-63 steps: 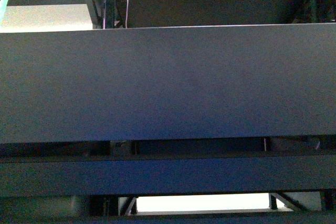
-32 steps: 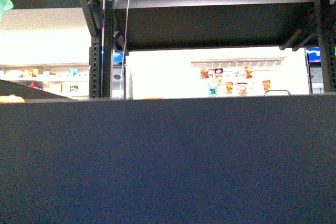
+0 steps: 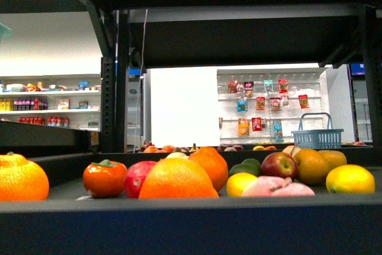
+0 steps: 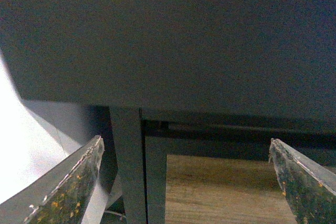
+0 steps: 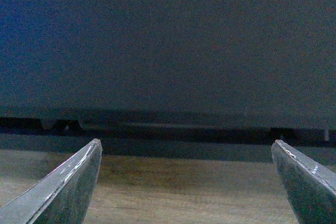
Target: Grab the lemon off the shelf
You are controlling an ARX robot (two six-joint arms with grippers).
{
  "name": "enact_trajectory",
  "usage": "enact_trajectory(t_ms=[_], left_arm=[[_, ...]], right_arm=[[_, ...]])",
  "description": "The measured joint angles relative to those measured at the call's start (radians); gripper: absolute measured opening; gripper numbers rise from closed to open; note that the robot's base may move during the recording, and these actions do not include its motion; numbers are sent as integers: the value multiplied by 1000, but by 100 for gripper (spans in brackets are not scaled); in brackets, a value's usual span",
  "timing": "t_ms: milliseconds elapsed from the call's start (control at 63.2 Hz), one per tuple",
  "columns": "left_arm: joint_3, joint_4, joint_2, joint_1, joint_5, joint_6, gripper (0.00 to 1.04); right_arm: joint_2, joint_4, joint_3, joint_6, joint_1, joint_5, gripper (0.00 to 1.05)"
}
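Yellow marks our target in the front view: a lemon (image 3: 350,178) lies on the shelf (image 3: 191,225) among mixed fruit, at four o'clock from a red apple (image 3: 279,164). Another yellow fruit (image 3: 241,183), perhaps a second lemon, sits at three o'clock from the large orange (image 3: 176,178). Neither arm shows there.

Left wrist view: our left gripper (image 4: 185,141) has its jaws spread wide, empty, facing the shelf's dark front.

Right wrist view: our right gripper (image 5: 186,141) is likewise spread and empty.

We judge reaching, grasping and lifting all remain.
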Motion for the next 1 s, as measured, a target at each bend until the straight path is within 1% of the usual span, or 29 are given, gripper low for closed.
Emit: enact_trajectory(t_ms=[997], left_arm=[[0, 0, 0, 0, 0, 0, 97]], right_arm=[[0, 0, 0, 0, 0, 1, 97]])
